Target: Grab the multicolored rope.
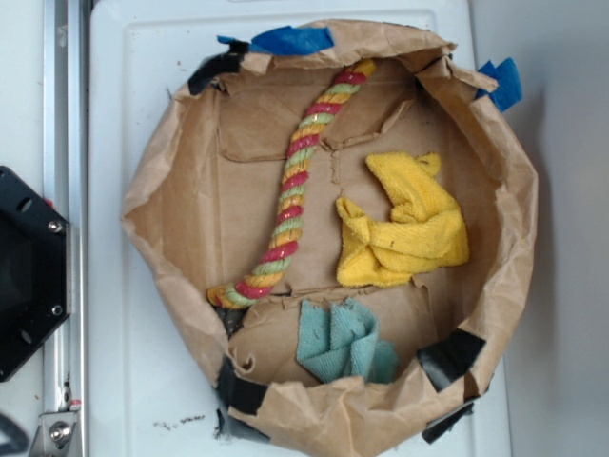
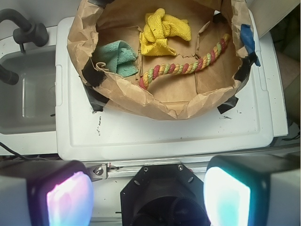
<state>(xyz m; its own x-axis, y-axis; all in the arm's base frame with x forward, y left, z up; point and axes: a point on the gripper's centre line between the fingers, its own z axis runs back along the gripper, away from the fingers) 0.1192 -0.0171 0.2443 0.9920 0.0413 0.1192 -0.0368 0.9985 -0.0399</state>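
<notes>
A white desk [image 1: 124, 381] carries one shallow brown paper basin [image 1: 519, 219] patched with black and blue tape; inside lie one multicolored rope [image 1: 290, 200] along its floor, one yellow cloth [image 1: 404, 228] beside it, one teal cloth [image 1: 343, 343] near the rim; the tool [image 2: 148, 195] hangs well back, fingers apart, empty.

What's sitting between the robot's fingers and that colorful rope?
In the wrist view, bare white tabletop and the near wall of the brown paper basin lie between the open gripper and the multicolored rope.
</notes>
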